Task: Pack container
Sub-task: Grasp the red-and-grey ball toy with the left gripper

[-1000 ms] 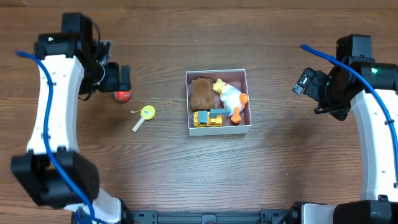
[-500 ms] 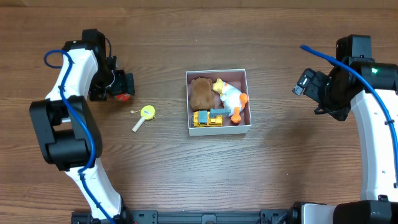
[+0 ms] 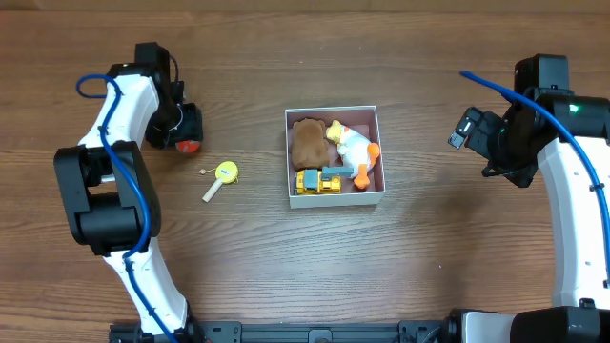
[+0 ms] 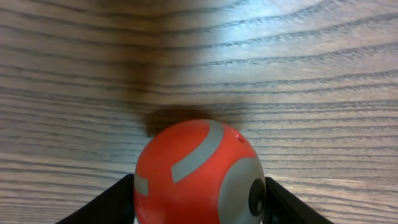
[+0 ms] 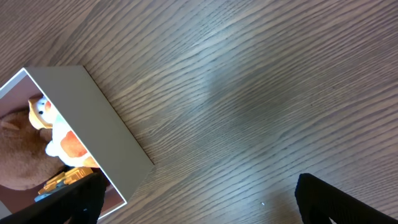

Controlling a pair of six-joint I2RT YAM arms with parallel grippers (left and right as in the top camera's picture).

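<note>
Left gripper (image 3: 187, 133) at the upper left of the overhead frame pinches an orange and grey ball (image 4: 198, 173); in the wrist view its fingers (image 4: 107, 204) touch both sides of the ball on the table (image 3: 257, 267). Right gripper (image 5: 199, 182) at the right edge is spread wide, holding nothing. The container (image 3: 335, 108) sits at the centre, with a brown plush (image 3: 308, 143), a duck (image 3: 353, 148) and a yellow truck (image 3: 318, 181) inside. A yellow stick toy (image 3: 221, 177) lies between ball and container.

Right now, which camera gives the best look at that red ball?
The left wrist view: the red ball sits close-up, grey markings clear. Overhead shows only a red sliver, mostly hidden under the left hand. The right wrist view misses it.
</note>
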